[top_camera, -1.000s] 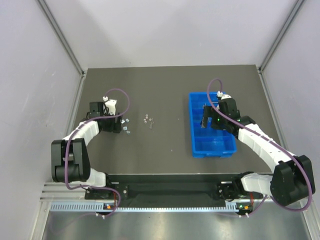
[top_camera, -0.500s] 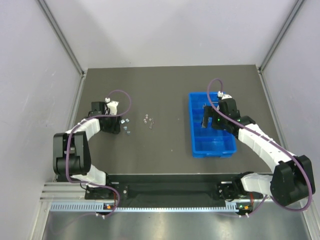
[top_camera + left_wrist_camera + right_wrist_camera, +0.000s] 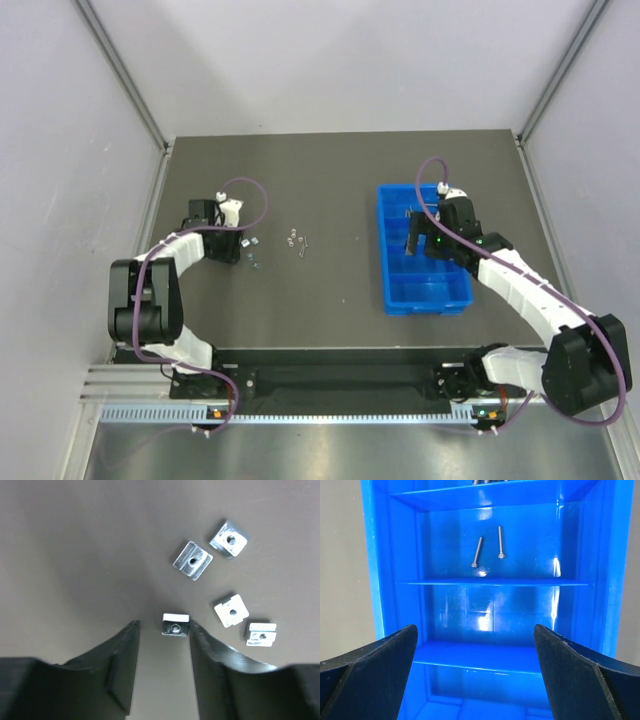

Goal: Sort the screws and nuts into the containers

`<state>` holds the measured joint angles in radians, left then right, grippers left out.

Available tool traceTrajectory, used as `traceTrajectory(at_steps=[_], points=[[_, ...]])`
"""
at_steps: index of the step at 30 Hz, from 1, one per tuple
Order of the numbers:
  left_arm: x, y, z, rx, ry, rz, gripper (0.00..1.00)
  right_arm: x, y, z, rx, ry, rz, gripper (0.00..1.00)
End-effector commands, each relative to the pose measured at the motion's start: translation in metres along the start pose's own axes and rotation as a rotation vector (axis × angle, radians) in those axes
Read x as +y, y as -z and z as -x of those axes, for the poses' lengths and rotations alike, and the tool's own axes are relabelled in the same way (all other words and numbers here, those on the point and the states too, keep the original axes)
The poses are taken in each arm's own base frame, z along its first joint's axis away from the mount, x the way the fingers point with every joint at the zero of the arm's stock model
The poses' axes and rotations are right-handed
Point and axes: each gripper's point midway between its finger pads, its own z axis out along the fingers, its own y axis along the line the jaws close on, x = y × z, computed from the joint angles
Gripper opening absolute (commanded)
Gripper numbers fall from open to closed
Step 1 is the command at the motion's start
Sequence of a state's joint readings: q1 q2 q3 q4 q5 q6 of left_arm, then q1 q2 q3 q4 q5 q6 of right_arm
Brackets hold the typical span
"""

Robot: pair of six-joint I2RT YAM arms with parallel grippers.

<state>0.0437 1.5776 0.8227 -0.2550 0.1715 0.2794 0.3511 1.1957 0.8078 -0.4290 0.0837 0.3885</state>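
Observation:
In the left wrist view several square silvery nuts (image 3: 193, 560) lie on the dark table. One nut (image 3: 175, 624) sits between my left gripper's (image 3: 162, 630) tips, close against the right finger (image 3: 210, 650); the jaws are open and wider than it. In the top view the left gripper (image 3: 238, 250) is low at the nuts (image 3: 254, 243) on the left. My right gripper (image 3: 474, 635) is open and empty over the blue tray (image 3: 370, 555), where two screws (image 3: 477, 552) lie in one compartment. In the top view it (image 3: 412, 236) hangs over the tray (image 3: 385, 270).
A few loose small metal pieces (image 3: 297, 241) lie mid-table between the nuts and the tray. More screws (image 3: 490, 481) show at the upper edge in the far compartment. Grey walls enclose the table on three sides.
The left arm's elbow has swung in and its wrist has shifted slightly by the nuts. The right arm has hardly moved.

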Motion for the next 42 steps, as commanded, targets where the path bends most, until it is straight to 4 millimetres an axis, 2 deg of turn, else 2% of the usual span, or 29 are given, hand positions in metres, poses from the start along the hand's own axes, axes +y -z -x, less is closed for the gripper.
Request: traceTrajectory(at_steps=[1,5,6,9,12,15,16,17,19,20,21,24,25,27,28,30,31,32,33,34,35,36,37,38,39,40,41,42], points=[[0.0,-0.007,-0.011,0.05,-0.021,0.011,0.46,0.001,0.01,0.014,-0.05,-0.004,-0.004,1.0],[-0.001,-0.01,-0.015,0.076,-0.03,0.014,0.32,-0.001,0.011,0.012,-0.047,-0.002,-0.008,1.0],[-0.002,-0.01,-0.017,0.085,-0.029,0.016,0.24,-0.002,0.01,0.013,-0.049,-0.005,-0.013,1.0],[0.0,-0.01,-0.02,0.103,-0.016,0.034,0.14,-0.004,0.013,0.013,-0.056,-0.004,-0.021,1.0],[0.004,-0.005,-0.015,0.092,0.007,0.073,0.09,-0.005,0.015,0.014,-0.062,-0.005,-0.028,1.0],[0.008,0.009,0.001,0.049,0.063,0.121,0.07,-0.005,0.017,0.017,-0.072,-0.023,-0.029,1.0],[0.0,0.014,0.015,0.014,0.059,0.121,0.06,-0.005,0.018,0.019,-0.077,-0.029,-0.029,1.0],[-0.002,0.027,0.03,-0.041,0.079,0.128,0.06,-0.005,0.02,0.022,-0.091,-0.04,-0.026,1.0],[-0.012,0.043,0.05,-0.123,0.158,0.119,0.06,-0.006,0.024,0.028,-0.11,-0.052,-0.029,1.0],[-0.027,0.059,0.068,-0.198,0.146,0.096,0.06,-0.007,0.028,0.033,-0.132,-0.058,-0.034,1.0],[-0.04,0.066,0.078,-0.237,0.18,0.076,0.06,-0.008,0.03,0.036,-0.144,-0.062,-0.04,1.0],[-0.096,0.092,0.112,-0.367,0.154,0.024,0.06,-0.016,0.039,0.048,-0.194,-0.09,-0.07,1.0],[-0.126,0.101,0.124,-0.41,0.134,-0.017,0.06,-0.02,0.044,0.053,-0.218,-0.105,-0.082,1.0],[-0.161,0.112,0.146,-0.488,0.186,-0.098,0.04,-0.031,0.05,0.058,-0.242,-0.128,-0.126,1.0],[-0.195,0.122,0.156,-0.526,0.159,-0.163,0.04,-0.039,0.055,0.062,-0.258,-0.149,-0.153,1.0],[-0.224,0.12,0.166,-0.554,0.14,-0.185,0.04,-0.053,0.063,0.065,-0.27,-0.171,-0.205,1.0],[-0.257,0.134,0.179,-0.599,0.112,-0.248,0.04,-0.06,0.068,0.068,-0.286,-0.189,-0.224,1.0],[-0.273,0.122,0.18,-0.58,0.094,-0.256,0.04,-0.065,0.072,0.07,-0.297,-0.194,-0.236,1.0],[-0.292,0.129,0.194,-0.608,0.09,-0.294,0.04,-0.069,0.075,0.068,-0.292,-0.199,-0.247,1.0],[-0.317,0.132,0.195,-0.613,0.061,-0.342,0.04,-0.075,0.081,0.07,-0.311,-0.216,-0.259,1.0],[-0.337,0.117,0.196,-0.608,0.042,-0.363,0.04,-0.077,0.082,0.068,-0.312,-0.222,-0.263,1.0],[-0.356,0.124,0.209,-0.633,0.033,-0.407,0.04,-0.082,0.084,0.067,-0.312,-0.232,-0.276,1.0],[-0.377,0.126,0.209,-0.635,0.011,-0.448,0.04,-0.083,0.087,0.066,-0.32,-0.233,-0.275,1.0],[-0.393,0.106,0.204,-0.599,-0.01,-0.454,0.04,-0.086,0.089,0.065,-0.319,-0.238,-0.284,1.0],[-0.407,0.103,0.204,-0.59,-0.025,-0.478,0.04,-0.087,0.09,0.063,-0.316,-0.241,-0.287,1.0],[-0.426,0.112,0.213,-0.61,-0.037,-0.513,0.04,-0.09,0.093,0.062,-0.319,-0.24,-0.294,1.0],[-0.437,0.094,0.207,-0.581,-0.057,-0.508,0.04,-0.093,0.094,0.06,-0.319,-0.24,-0.305,1.0],[-0.445,0.091,0.208,-0.58,-0.061,-0.513,0.04,-0.094,0.095,0.06,-0.32,-0.24,-0.311,1.0]])
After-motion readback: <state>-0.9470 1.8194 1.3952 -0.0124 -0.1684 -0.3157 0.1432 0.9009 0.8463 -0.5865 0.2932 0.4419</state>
